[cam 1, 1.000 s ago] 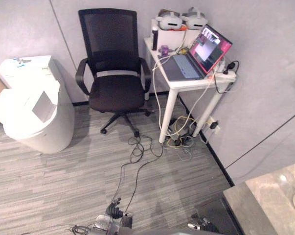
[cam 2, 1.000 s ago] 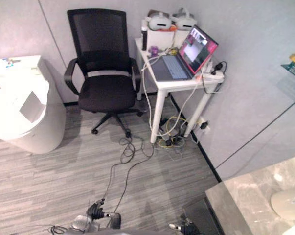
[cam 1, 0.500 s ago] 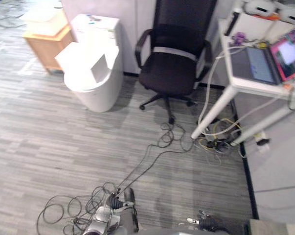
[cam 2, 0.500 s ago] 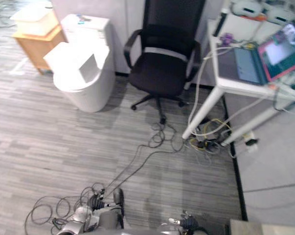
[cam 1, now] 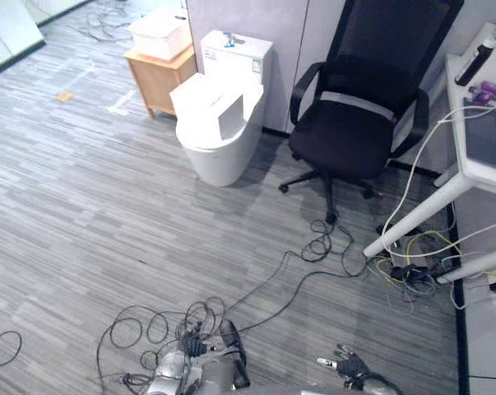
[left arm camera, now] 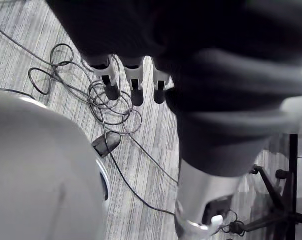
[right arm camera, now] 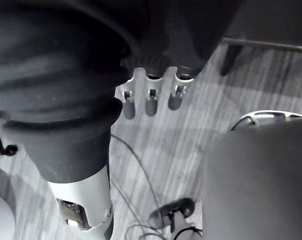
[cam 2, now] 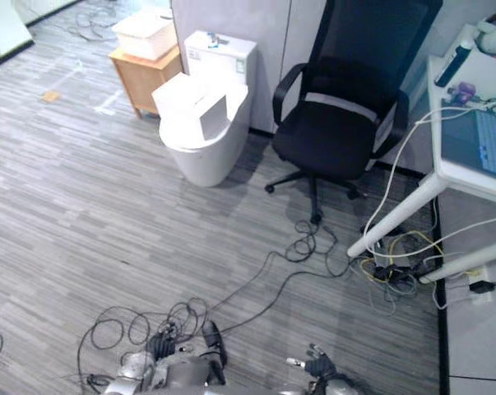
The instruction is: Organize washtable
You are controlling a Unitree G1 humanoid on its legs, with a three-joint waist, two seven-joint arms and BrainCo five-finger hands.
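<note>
My left hand [cam 1: 188,344] hangs low at the bottom of the eye views, over grey striped carpet. In the left wrist view its fingers [left arm camera: 133,84] point down, relaxed and apart, with nothing in them. My right hand [cam 1: 347,364] hangs low at the bottom right. Its fingers [right arm camera: 150,101] are likewise loose and hold nothing, with carpet and cables beyond them.
A white toilet [cam 1: 219,123] stands by the far wall, with a small wooden cabinet [cam 1: 158,72] and a white basket [cam 1: 160,33] to its left. A black office chair [cam 1: 356,123] is beside a white desk [cam 1: 476,169] carrying a laptop [cam 2: 484,145]. Cables [cam 1: 410,265] lie under the desk.
The camera has swung to the left: the chair and desk slid to the right, the marble counter left the picture, and the wooden cabinet came in. Both hands stay low and hold nothing.
</note>
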